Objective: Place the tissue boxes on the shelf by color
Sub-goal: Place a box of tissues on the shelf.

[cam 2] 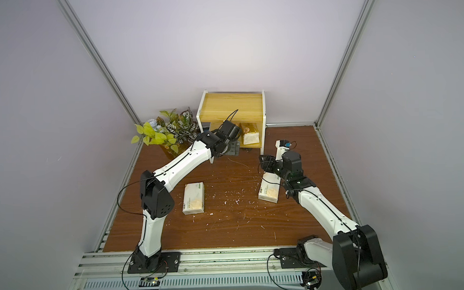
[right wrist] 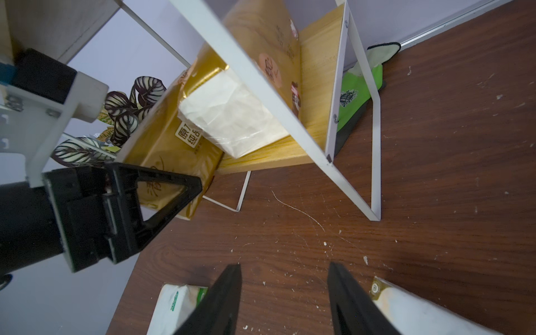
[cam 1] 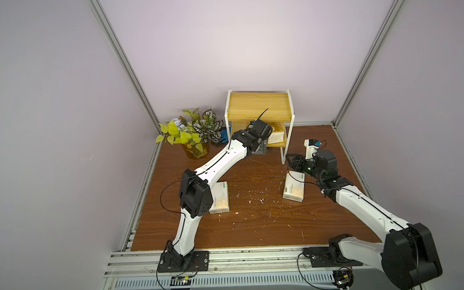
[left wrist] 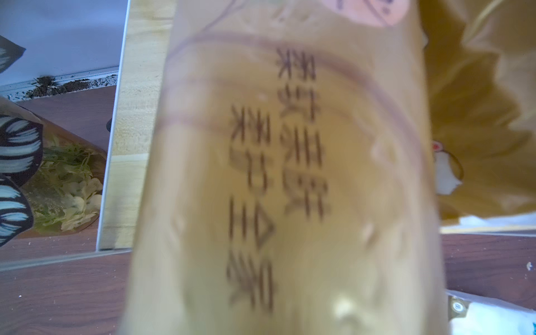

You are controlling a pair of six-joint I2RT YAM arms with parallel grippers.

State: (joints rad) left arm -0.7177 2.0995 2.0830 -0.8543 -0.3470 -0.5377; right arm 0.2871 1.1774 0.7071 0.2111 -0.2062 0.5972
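The left pincer (cam 1: 263, 149) is at the mouth of the shelf's (cam 1: 258, 105) lower level. One black finger (right wrist: 193, 185) lies flat along the side of a gold tissue pack (right wrist: 162, 150). The other finger is hidden behind the pack, so I cannot tell whether the pincer is grasping or has released. The pack's long axis runs straight on from the pincer into the shelf, and its near end juts out past the front edge of the lower board (right wrist: 316, 72). Just beyond it, fully on that board, lies the second gold pack (right wrist: 261, 37), pale end facing out. The top board carries nothing. To the outer side of this arm are the potted plants (cam 1: 195, 128).

The right pincer (right wrist: 283, 269) is released and empty, with bare table (cam 1: 255, 224) between its fingers. Directly under it is the far end of a white pack (cam 1: 294, 188), whose long axis points toward the shelf. The other white pack (cam 1: 219, 202) lies well apart, beside the left arm's elbow.

As I judge it, gold is nearly sorted. The whites come next, and the right arm is much nearer to one of them.
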